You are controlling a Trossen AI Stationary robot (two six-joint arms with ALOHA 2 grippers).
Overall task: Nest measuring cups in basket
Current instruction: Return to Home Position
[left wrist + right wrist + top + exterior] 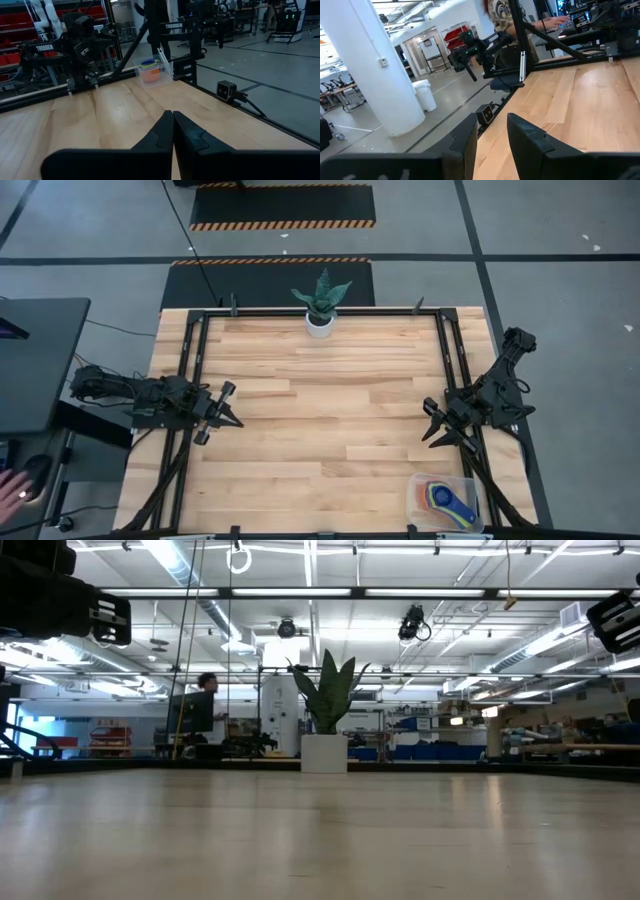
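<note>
Count: two arms, two hands, one basket, one stack of cups, one plant pot, one table.

Cups: all are sitting nested as a single stack inside the basket. Light blue, yellow, red-orange and blue are showing from above, with a blue handle lying across the top. The exact number in the stack cannot be told.

Basket: it is resting on the table at the front corner on the right arm's side, close to the edge. In the left wrist view the basket is showing far across the boards, with orange, yellow and blue cups visible through its clear wall.

Right hand: it is hanging over the table's right side, pointing inward, near the basket but apart from it and touching nothing. Its fingers are standing released, with a clear gap between them and nothing in the gap.

Left hand: it is hanging over the table's left side, pointing inward, well apart from the basket with the whole table width between. Its fingers are pressing together, clenched on nothing.

Plant pot: it is standing at the middle of the far edge, away from both hands.

A person's hand is showing off the table, beyond the left arm.
</note>
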